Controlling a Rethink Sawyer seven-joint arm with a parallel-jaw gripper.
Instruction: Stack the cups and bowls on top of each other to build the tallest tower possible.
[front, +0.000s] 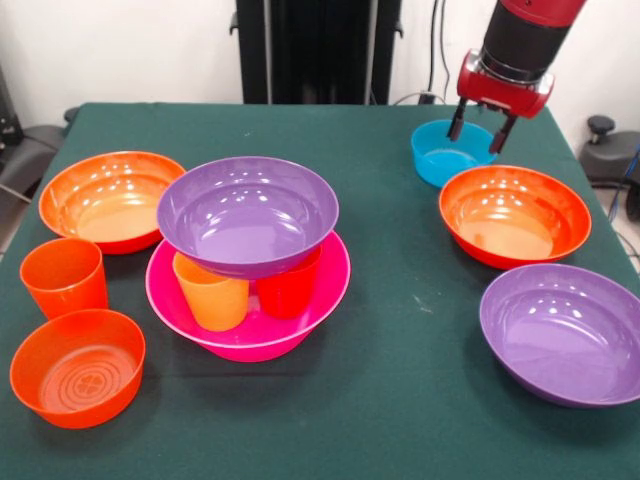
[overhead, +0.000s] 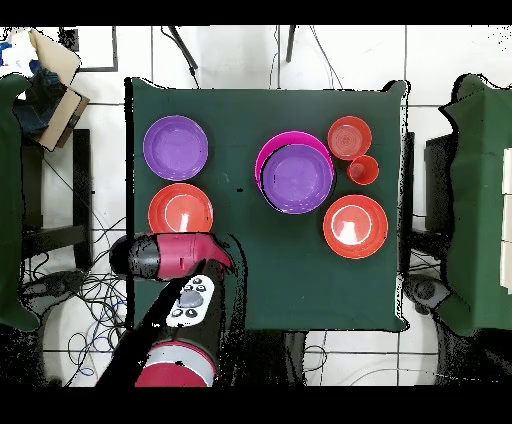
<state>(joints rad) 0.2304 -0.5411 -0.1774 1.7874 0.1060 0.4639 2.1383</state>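
The end effector (front: 482, 128) hovers with fingers spread and empty just above the small blue bowl (front: 447, 155), well apart from the tower (front: 248, 262) on the tabletop (front: 400, 400)

In the front view, mid-worktop (front: 400, 400), the deep bowl (front: 250, 335) holds the left cup (front: 212, 292) and the right cup (front: 288, 285) upright side by side, and the top bowl (front: 248, 212) rests on those two. At the left side the far-left bowl (front: 110, 200) lies farthest back, the lone cup (front: 63, 277) stands just before it, and the near-left bowl (front: 77, 367) sits just before that cup. At the right side the far-right bowl (front: 445, 155) lies farthest back under the claw (front: 480, 130), the mid-right bowl (front: 515, 215) lies just before it, and the near-right bowl (front: 565, 333) lies nearest.
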